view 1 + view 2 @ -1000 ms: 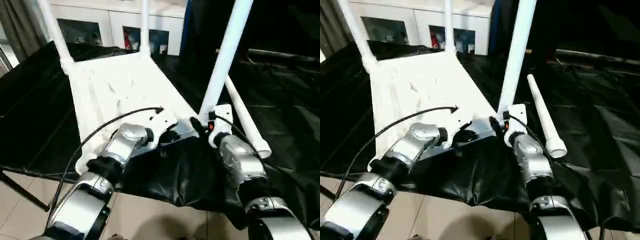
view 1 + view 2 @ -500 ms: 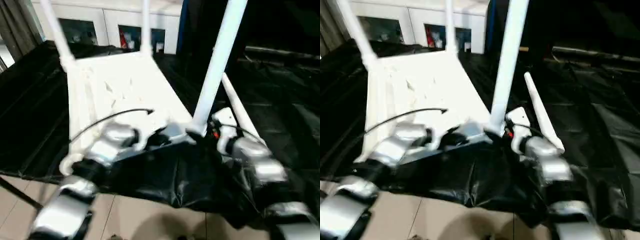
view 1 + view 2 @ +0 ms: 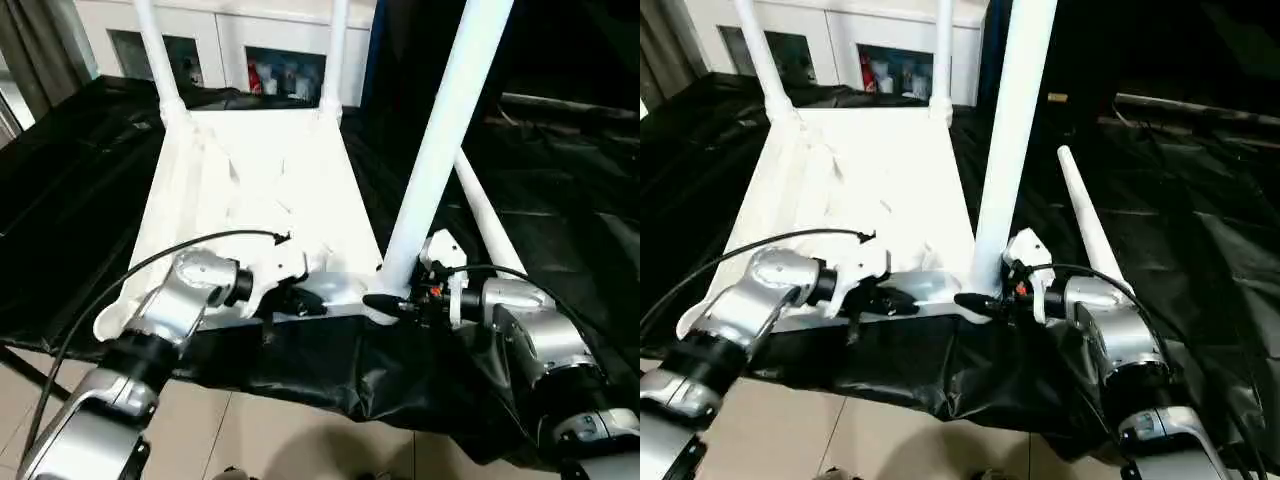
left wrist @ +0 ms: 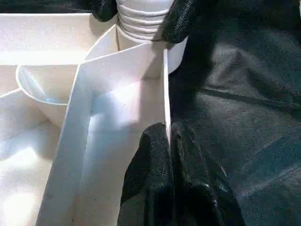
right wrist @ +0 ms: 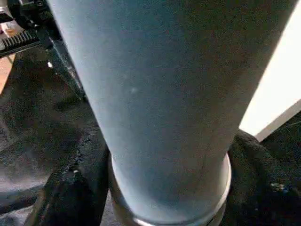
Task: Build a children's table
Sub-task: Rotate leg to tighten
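Tabletop (image 3: 270, 190) lies underside-up on the black-draped work table (image 3: 70, 180), near edge at the cloth's front. Since a second ago both wrists have swung round: left gripper (image 4: 168, 141) now clamped tight on the near rim wall, right gripper (image 3: 392, 303) wrapped around the base of the near leg (image 3: 440, 150) at its corner socket, probably seating it. Count: one tabletop, three legs standing, one spare leg (image 3: 1085, 225) lying loose on the cloth, so one socket likely still unfilled
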### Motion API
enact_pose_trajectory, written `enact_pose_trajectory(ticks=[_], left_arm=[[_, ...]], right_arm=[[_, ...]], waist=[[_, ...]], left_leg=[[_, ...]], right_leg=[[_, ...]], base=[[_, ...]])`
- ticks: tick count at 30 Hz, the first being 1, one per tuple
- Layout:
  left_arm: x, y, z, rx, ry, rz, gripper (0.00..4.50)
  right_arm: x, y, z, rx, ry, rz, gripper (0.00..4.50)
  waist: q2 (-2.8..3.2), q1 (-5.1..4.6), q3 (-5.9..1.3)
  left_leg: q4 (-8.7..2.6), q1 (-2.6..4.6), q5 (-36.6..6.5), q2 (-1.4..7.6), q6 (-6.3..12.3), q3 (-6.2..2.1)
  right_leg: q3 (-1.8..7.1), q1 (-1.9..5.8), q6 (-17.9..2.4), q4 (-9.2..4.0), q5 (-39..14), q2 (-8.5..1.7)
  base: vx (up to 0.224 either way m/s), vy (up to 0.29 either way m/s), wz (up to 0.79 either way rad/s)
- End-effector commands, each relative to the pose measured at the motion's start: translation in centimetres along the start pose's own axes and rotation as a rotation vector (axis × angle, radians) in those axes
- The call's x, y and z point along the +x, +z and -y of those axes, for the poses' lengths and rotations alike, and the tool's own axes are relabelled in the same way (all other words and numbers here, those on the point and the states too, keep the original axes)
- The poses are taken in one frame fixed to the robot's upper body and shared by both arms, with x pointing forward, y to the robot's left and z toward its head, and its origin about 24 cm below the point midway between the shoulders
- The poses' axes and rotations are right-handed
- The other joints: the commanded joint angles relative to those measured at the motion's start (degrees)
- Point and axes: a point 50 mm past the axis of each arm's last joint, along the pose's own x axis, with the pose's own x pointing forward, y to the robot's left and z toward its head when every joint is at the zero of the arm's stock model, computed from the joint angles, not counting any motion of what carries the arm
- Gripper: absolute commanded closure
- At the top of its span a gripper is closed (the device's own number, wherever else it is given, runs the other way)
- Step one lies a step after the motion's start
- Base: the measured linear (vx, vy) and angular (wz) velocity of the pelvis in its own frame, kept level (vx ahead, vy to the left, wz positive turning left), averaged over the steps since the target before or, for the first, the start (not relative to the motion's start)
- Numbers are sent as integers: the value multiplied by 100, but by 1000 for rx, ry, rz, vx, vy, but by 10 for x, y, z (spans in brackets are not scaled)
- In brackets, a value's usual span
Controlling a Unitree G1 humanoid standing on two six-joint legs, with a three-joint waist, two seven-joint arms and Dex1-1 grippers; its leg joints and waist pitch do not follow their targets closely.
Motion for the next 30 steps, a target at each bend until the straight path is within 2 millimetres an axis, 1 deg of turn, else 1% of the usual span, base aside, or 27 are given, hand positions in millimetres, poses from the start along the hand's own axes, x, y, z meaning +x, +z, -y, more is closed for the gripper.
enact_pose_trajectory(ticks=[1, 2, 5, 6, 7, 8, 9, 10, 11, 12, 13, 14, 15, 16, 17, 18, 19, 20, 21, 22, 24, 25, 29, 30], left_arm=[[6, 6, 5, 26, -48, 19, 450], [6, 6, 5, 25, -47, 21, 450], [8, 7, 4, 20, -31, 33, 450], [11, 9, 0, 5, 21, 44, 450], [11, 9, 0, 5, 21, 44, 450], [14, 11, -4, -6, 67, 49, 450], [15, 12, -5, -9, 79, 50, 450], [18, 13, -8, -17, 114, 51, 450], [25, 17, -15, -36, 201, 48, 450], [26, 18, -17, -40, 217, 48, 450], [35, 24, -23, -65, 299, 50, 450], [40, 27, -26, -77, 333, 55, 450], [45, 31, -28, -93, 369, 59, 450], [48, 33, -29, -102, 388, 61, 450], [54, 38, -30, -116, 413, 70, 450], [60, 42, -30, -122, 424, 77, 450], [67, 46, -29, -123, 425, 84, 450], [73, 51, -26, -117, 409, 92, 450], [75, 52, -25, -113, 400, 95, 450], [78, 55, -24, -104, 390, 100, 450], [78, 56, -24, -100, 380, 104, 450], [78, 55, -24, -94, 375, 104, 450], [71, 50, -24, -72, 344, 102, 450], [68, 48, -24, -59, 329, 101, 450]], right_arm=[[2, 2, -4, -2, 34, 4, 168], [3, 1, -4, -1, 35, 5, 168], [4, -1, -5, 3, 24, 5, 174], [8, -4, -3, 25, -46, 15, 175], [8, -4, -3, 25, -46, 15, 175], [10, -8, 0, 44, -122, 14, 176], [11, -9, 1, 50, -144, 14, 176], [13, -11, 3, 66, -200, 15, 176], [19, -16, 8, 127, -348, 30, 176], [20, -17, 9, 143, -375, 36, 176], [27, -21, 13, 231, -512, 58, 177], [31, -23, 14, 272, -569, 67, 177], [35, -24, 14, 311, -611, 77, 177], [38, -24, 14, 333, -632, 83, 177], [44, -24, 14, 360, -671, 80, 177], [51, -23, 13, 369, -689, 74, 177], [58, -20, 10, 358, -686, 73, 177], [66, -16, 6, 322, -661, 70, 177], [70, -13, 4, 302, -645, 70, 177], [74, -9, 1, 283, -617, 87, 142], [76, -6, 1, 273, -600, 102, 108], [76, -4, 1, 261, -584, 112, 105], [70, 2, 4, 191, -540, 126, 63], [66, 4, 5, 164, -505, 123, 63]], waist=[[-18, 10, -399], [-28, 9, -398], [-30, 8, -403], [-31, 9, -406], [-33, 0, -396], [-33, -7, -396], [-41, -12, -391], [-40, -21, -384], [-49, -35, -374], [-49, -36, -365], [-51, -64, -368], [-17, -52, -361], [-23, -56, -373], [-45, -51, -372], [-20, -54, -371], [-23, -55, -382], [-5, -50, -385], [-1, -50, -389], [-11, -47, -397], [-9, -41, -404], [-12, -35, -411], [-13, -34, -406], [-14, -34, -395], [-26, -31, -400]], left_leg=[[-390, 46, -1003, 109, 363, 7], [-388, 45, -1015, 107, 359, 9], [-385, 41, -977, 105, 348, 6], [-382, 43, -951, 102, 350, 6], [-384, 45, -952, 97, 334, 9], [-385, 41, -951, 97, 309, 8], [-387, 44, -989, 86, 287, 7], [-393, 51, -1120, 81, 214, 1], [-395, 49, -1176, 73, 196, 7], [-398, 78, -1299, 60, 103, 2], [-404, 57, -1277, 44, 48, -2], [-404, 87, -1338, 51, 1, -11], [-397, 98, -1365, 40, -17, -13], [-398, 75, -1403, 29, 15, -19], [-394, 87, -1425, 30, 37, -16], [-397, 73, -1403, 28, 48, -25], [-403, 54, -1336, 24, 60, -26], [-400, 59, -1337, 28, 61, -24], [-399, 43, -1308, 31, 79, -27], [-400, 31, -1258, 28, 122, -25], [-396, 19, -1173, 31, 185, -22], [-395, 24, -1199, 32, 214, -17], [-403, 35, -1349, 40, 249, -20], [-404, 34, -1343, 41, 260, -27]], right_leg=[[183, 391, -1363, -358, -1073, -280], [185, 390, -1352, -363, -1107, -282], [186, 392, -1320, -360, -1131, -284], [187, 393, -1315, -355, -1108, -282], [189, 379, -1308, -365, -1118, -278], [192, 375, -1296, -362, -1149, -281], [186, 374, -1272, -380, -1246, -275], [189, 369, -1158, -414, -1589, -283], [190, 349, -1101, -436, -1742, -283], [186, 334, -985, -474, -2080, -275], [185, 332, -884, -492, -2246, -274], [185, 307, -855, -510, -2360, -283], [177, 309, -820, -521, -2449, -279], [165, 320, -717, -551, -2605, -277], [167, 294, -711, -566, -2585, -272], [159, 316, -713, -548, -2526, -270], [157, 317, -722, -542, -2385, -264], [159, 315, -734, -540, -2307, -261], [155, 330, -782, -519, -2134, -259], [158, 348, -832, -497, -1943, -257], [162, 366, -932, -466, -1668, -258], [160, 365, -971, -467, -1641, -258], [157, 360, -957, -501, -1918, -274], [149, 371, -951, -495, -1929, -273]], base=[[0, 0, 0], [0, 0, 0], [0, 0, 0], [0, 0, 0], [0, 0, 0], [0, 0, 0], [0, 0, 0], [0, 0, 0], [0, 0, 0], [0, 0, 0], [0, 0, 0], [-54, -8, 0], [0, 0, 0], [0, 0, 0], [0, 0, 0], [0, 0, 0], [0, 0, 0], [0, 0, 0], [0, 0, 0], [0, 0, 0], [0, 0, 0], [0, 0, 0], [0, 0, 0], [0, 0, 0]])
